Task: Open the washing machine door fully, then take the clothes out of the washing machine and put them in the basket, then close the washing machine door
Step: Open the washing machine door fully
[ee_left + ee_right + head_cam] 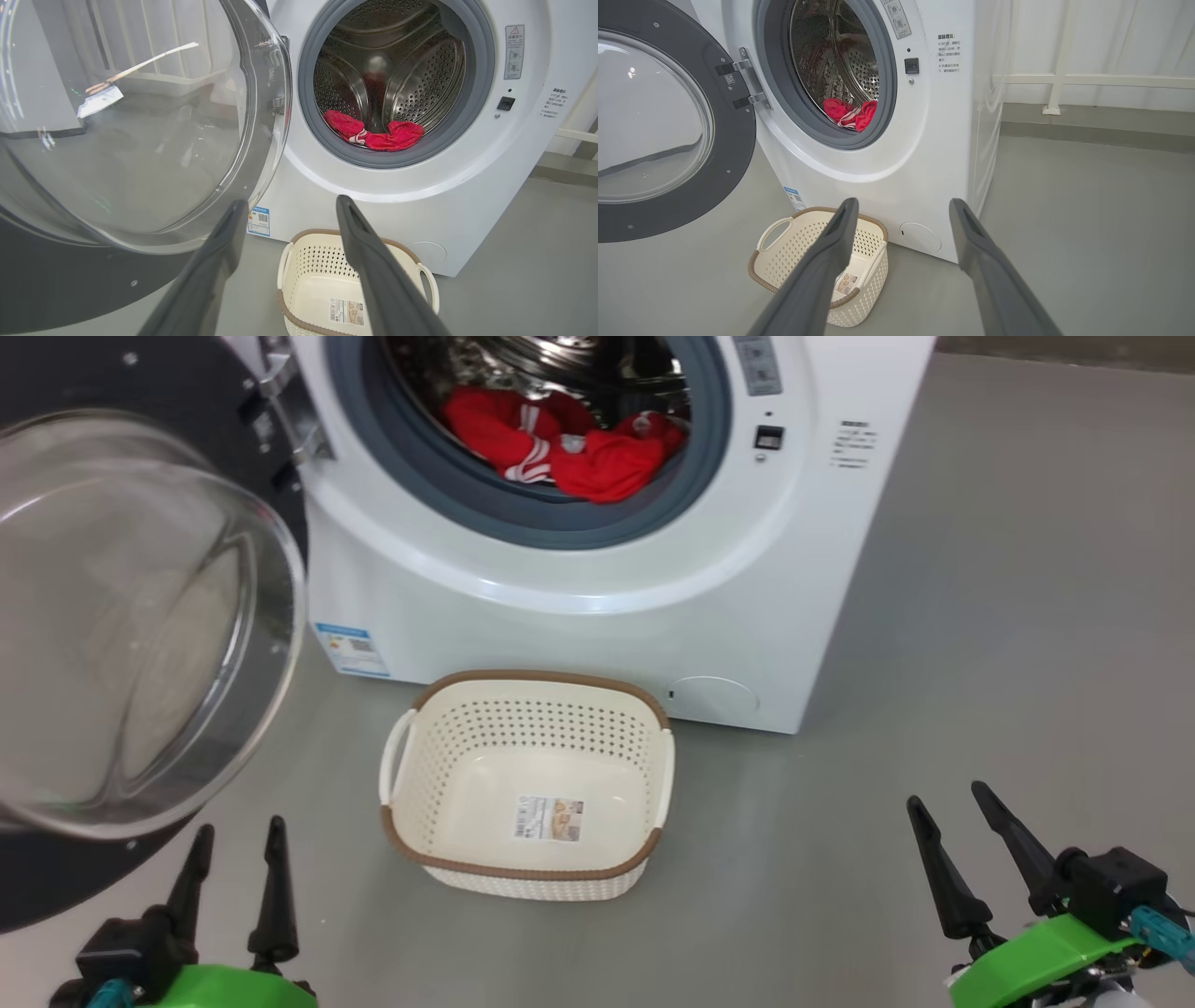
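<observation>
The white washing machine [579, 635] stands ahead with its door [121, 616] swung wide to the left, the glass bowl bulging toward me. Red clothes [569, 443] with white stripes lie at the drum's front lip, also the clothes [373, 133] and the clothes [850, 114]. The cream basket [527, 709] sits on the floor just before the machine, holding nothing but its paper label. My left gripper [238, 835] is open at the lower left, below the door. Open too, my right gripper [948, 803] hangs at the lower right, well clear of the basket.
Grey floor [1008, 616] stretches to the right of the machine. A white railing [1064, 79] and wall run behind it on the right. The open door takes up the space at my left.
</observation>
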Controlling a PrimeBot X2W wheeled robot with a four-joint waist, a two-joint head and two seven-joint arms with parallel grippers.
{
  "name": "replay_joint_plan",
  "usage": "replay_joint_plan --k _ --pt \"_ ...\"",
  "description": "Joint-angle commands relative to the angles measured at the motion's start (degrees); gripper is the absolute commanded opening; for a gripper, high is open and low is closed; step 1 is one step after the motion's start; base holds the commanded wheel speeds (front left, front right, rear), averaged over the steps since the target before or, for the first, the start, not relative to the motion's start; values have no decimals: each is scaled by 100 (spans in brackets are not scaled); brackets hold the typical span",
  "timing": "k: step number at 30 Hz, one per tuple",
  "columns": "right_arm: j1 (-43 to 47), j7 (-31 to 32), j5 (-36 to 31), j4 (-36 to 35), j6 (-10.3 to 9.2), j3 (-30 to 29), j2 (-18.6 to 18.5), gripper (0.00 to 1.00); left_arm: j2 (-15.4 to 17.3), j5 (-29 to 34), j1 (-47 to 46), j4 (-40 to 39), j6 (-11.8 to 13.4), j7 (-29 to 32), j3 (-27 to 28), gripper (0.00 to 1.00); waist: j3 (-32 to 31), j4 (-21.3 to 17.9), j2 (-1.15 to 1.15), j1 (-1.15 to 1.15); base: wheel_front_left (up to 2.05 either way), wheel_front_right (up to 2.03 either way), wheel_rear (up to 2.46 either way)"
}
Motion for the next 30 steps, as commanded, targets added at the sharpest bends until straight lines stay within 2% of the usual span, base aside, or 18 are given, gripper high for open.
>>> replay_joint_plan --k 1,15,22,30 --pt "79 -69 -66 -152 9 81 -48 100 176 -70 -29 -151 -17 -29 127 100 14 -242 0 0 0 0 0" --pt "391 -69 -84 -253 9 -303 -46 100 297 -374 256 -577 -17 -29 -467 100 61 -1018 0 0 0 0 0" --pt "453 -69 -92 -318 9 -459 -32 100 294 -439 270 -594 -17 -29 -577 100 107 -1167 0 0 0 0 0" --pt "404 -69 -113 -337 9 -490 33 100 332 -464 204 -593 -17 -29 -634 100 159 -1139 0 0 0 0 0"
